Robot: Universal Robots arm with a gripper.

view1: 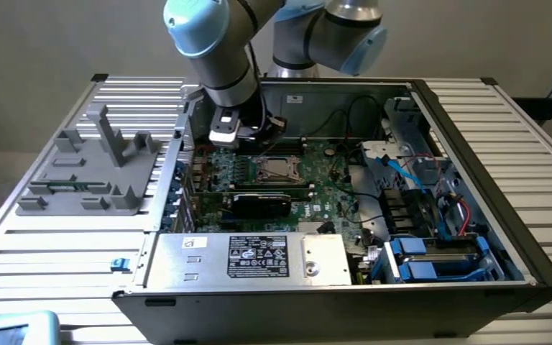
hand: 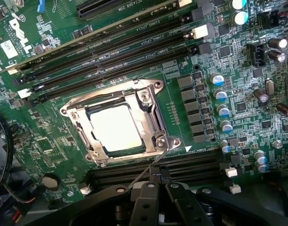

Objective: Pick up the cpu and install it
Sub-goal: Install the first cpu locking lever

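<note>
Closed pincer (hand: 158, 186) holds nothing, poised above motherboard (hand: 54, 122). cpu (hand: 116, 128) lies flat in socket frame (hand: 151, 117) just beyond tips, looks seated. Latch wire (hand: 152, 167) reaches tips; contact unclear.

Open computer case (view1: 491, 180), grey fixture (view1: 94, 172)

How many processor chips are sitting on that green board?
1: the cpu lies in the metal socket frame on the motherboard. Cables could hide others.
</note>
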